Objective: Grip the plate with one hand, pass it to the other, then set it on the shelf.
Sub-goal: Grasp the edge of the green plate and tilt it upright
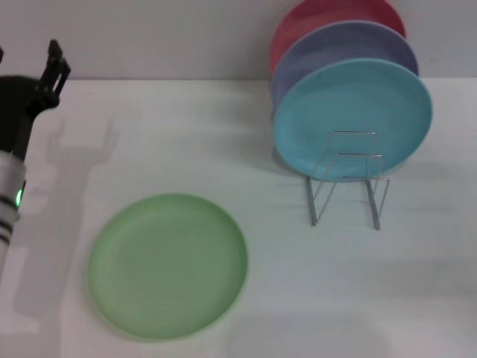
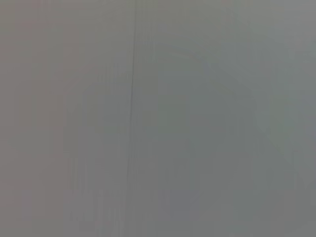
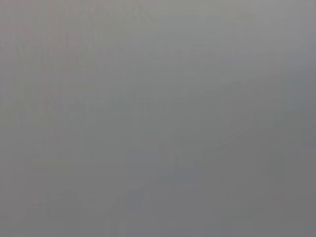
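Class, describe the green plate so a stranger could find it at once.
On the white table, look near the front, left of the wire rack. The green plate lies flat and alone there, while the blue, lavender and red plates stand upright in the rack.

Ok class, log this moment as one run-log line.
green plate flat on table, untouched | left gripper far-left, apart | wire rack front slots free
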Robot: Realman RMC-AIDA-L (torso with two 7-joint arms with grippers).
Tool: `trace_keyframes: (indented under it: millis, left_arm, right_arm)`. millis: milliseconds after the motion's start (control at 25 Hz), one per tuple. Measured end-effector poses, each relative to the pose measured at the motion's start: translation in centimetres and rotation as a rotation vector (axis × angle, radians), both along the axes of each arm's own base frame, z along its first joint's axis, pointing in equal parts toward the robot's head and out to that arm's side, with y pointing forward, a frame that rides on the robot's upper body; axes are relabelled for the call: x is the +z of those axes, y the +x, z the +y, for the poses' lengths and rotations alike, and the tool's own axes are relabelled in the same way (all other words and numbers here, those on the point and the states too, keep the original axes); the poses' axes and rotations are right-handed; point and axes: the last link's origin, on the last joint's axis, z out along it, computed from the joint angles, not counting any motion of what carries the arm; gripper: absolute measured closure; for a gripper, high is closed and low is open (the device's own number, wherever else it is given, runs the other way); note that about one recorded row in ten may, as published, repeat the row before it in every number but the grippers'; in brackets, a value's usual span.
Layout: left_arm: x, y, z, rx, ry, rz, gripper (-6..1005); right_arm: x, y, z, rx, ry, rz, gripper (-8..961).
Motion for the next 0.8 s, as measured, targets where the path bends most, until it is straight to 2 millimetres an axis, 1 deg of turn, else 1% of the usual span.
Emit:
trace_keyframes:
  millis: [120, 160, 200, 320, 360, 400, 520, 720, 760, 800]
  left_arm:
    - [0.4, 0.9, 1.8, 0.073, -0.052, 0.007, 137]
    - [0.9, 1.9, 2.8, 0.109, -0.100, 0.003, 137]
    - [0.9, 1.9, 2.8, 0.109, -0.100, 0.003, 137]
    - [2.1, 3.4, 3.4, 0.132, -0.142, -0.007, 137]
    - [2.7, 4.0, 3.4, 0.140, -0.169, -0.008, 137]
    - [2.7, 4.0, 3.4, 0.140, -0.169, -0.008, 137]
    - [3.7, 5.2, 3.2, 0.155, -0.236, -0.024, 138]
    - [5.2, 6.0, 2.3, 0.194, -0.427, -0.042, 138]
    - [5.6, 6.0, 1.9, 0.209, -0.496, -0.043, 138]
    - [5.6, 6.0, 1.9, 0.209, -0.496, -0.043, 138]
  right_arm:
    - [0.0, 0.1, -0.2, -0.003, 0.001, -0.001, 296]
    - [0.0, 0.1, -0.2, -0.003, 0.002, -0.001, 296]
    - [0.0, 0.2, -0.3, -0.004, 0.002, 0.000, 296]
    - [-0.1, 0.2, -0.3, -0.004, 0.001, 0.001, 296]
    - [-0.1, 0.2, -0.3, -0.003, 0.001, 0.003, 296]
    - [-0.1, 0.2, -0.3, -0.003, 0.001, 0.003, 296]
    - [-0.1, 0.2, -0.4, -0.004, 0.001, 0.003, 296]
    - [-0.1, 0.2, -0.4, -0.004, 0.001, 0.002, 296]
    - [-0.1, 0.2, -0.3, -0.004, 0.000, 0.001, 296]
    - [-0.1, 0.2, -0.3, -0.004, 0.000, 0.001, 296]
